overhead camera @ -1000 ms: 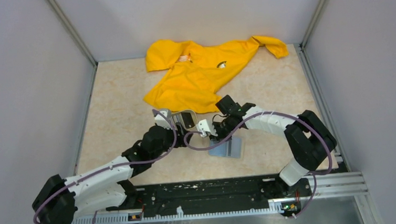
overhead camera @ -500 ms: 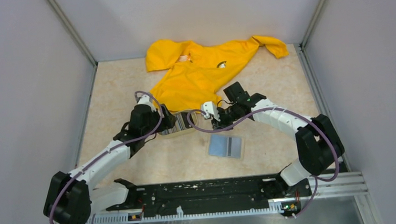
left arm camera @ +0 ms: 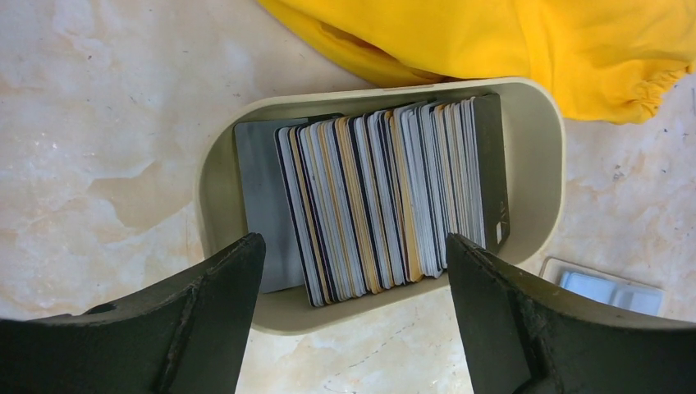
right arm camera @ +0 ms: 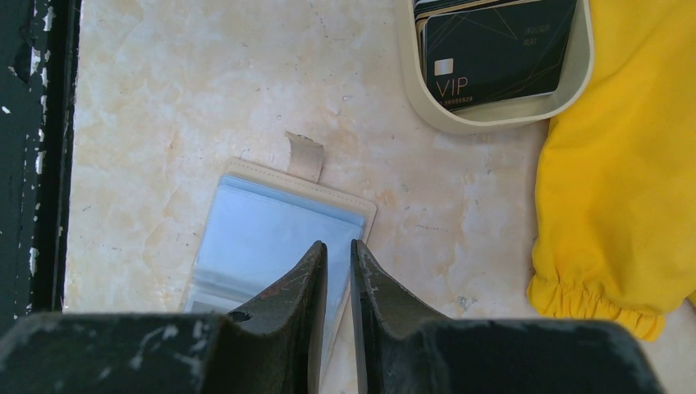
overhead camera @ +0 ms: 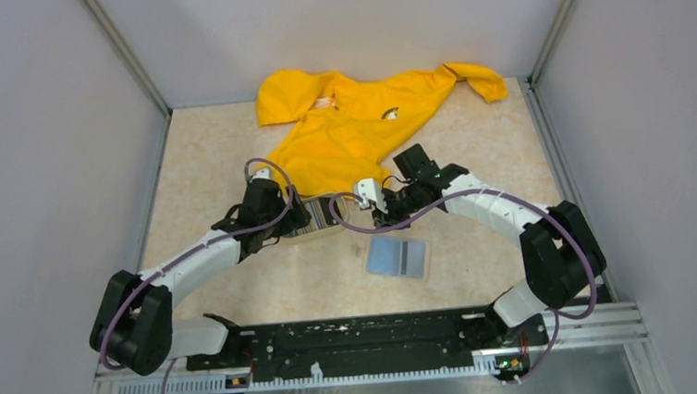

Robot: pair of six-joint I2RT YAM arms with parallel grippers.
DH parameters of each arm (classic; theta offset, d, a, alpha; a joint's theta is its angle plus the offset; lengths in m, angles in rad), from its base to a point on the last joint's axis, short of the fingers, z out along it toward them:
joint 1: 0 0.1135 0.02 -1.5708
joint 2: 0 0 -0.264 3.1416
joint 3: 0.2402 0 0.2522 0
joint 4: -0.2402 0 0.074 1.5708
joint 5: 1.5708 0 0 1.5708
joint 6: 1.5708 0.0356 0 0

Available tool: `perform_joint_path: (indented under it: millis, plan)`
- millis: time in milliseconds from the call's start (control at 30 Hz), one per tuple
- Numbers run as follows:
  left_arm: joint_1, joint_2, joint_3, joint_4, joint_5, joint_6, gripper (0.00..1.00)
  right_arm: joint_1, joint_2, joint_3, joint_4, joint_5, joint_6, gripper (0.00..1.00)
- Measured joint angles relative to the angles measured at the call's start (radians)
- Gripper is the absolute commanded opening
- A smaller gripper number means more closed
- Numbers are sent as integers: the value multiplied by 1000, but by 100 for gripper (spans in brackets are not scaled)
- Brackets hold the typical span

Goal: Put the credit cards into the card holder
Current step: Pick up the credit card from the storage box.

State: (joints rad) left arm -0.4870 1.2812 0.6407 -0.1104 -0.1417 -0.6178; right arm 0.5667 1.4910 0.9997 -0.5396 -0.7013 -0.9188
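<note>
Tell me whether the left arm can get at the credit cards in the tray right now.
Probably yes: the left gripper hangs open right above the credit cards, which stand on edge in the beige tray, with nothing covering them.

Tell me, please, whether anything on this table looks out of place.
The crumpled yellow jacket looks odd: clothing beside a card job, its edge against the beige tray holding the credit cards. Nothing looks spilled or damaged.
</note>
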Motion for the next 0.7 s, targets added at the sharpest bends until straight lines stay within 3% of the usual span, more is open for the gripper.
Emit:
perform_joint_path:
  millis: [700]
  plan:
    - [1, 111, 25, 60, 50, -12, 86, 0, 0, 0, -4, -5, -1, 17]
